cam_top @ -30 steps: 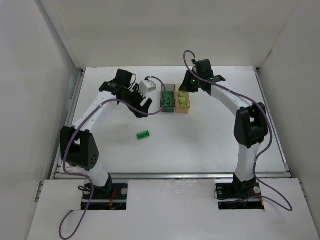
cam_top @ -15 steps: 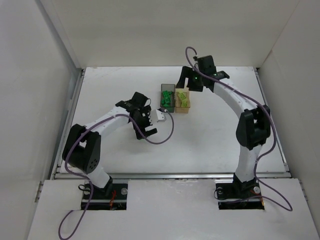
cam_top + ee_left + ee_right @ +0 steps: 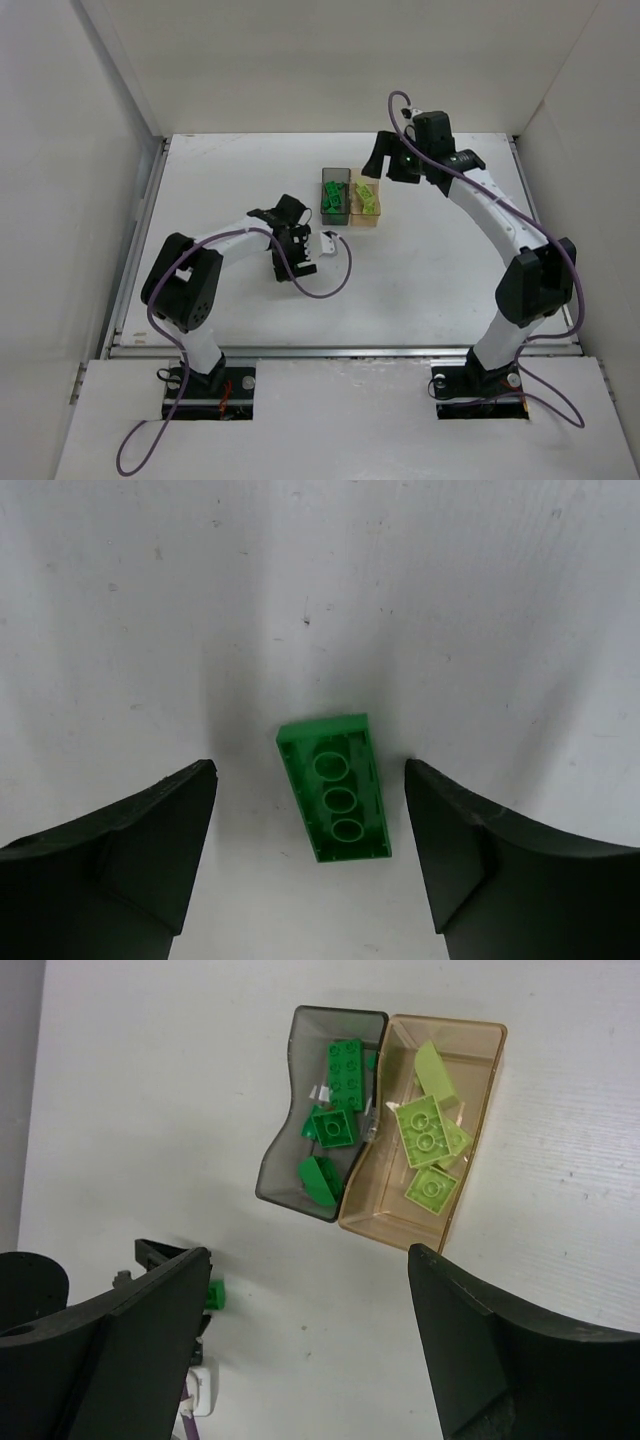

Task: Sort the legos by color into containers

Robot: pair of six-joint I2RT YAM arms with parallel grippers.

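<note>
**Left hand** (image 3: 308, 770): open wide, holding nothing. It is low over the table and points down. Both dark fingers (image 3: 130, 850) stand clear of the single brick between them.

**Dark green brick** (image 3: 335, 790): a long piece lying flat on the table, underside up, with three round tubes showing in its hollow. It is skewed slightly between the fingers and closer to the right one, with bare table on either side. In the overhead view the left hand (image 3: 295, 252) hides it. The right wrist view shows only a green edge (image 3: 215, 1295) beside the hand.

**Right hand** (image 3: 310, 1250): open wide with nothing between the fingers. It is raised above the table, by the far right corner of the containers (image 3: 385, 165), and its camera looks down on both of them.

**Dark grey container** (image 3: 280, 1140): the left box of the joined pair. It holds at least three dark green bricks (image 3: 333, 1127): one long, one square and one sloped.

**Pale orange-tan container** (image 3: 485, 1110): touches the grey box along one side. It holds several pale yellow-green bricks (image 3: 425, 1135), with square studded pieces and one sloped piece among them.

**Position of the pair**: the containers stand toward the far middle of the table, with the grey one (image 3: 335, 178) left of the tan one (image 3: 366, 222). The loose brick lies well apart from them, nearer the arm bases and to the left.

**Table** (image 3: 430, 270): white and lightly scuffed, enclosed by plain white walls (image 3: 60, 200) on three sides.
</note>
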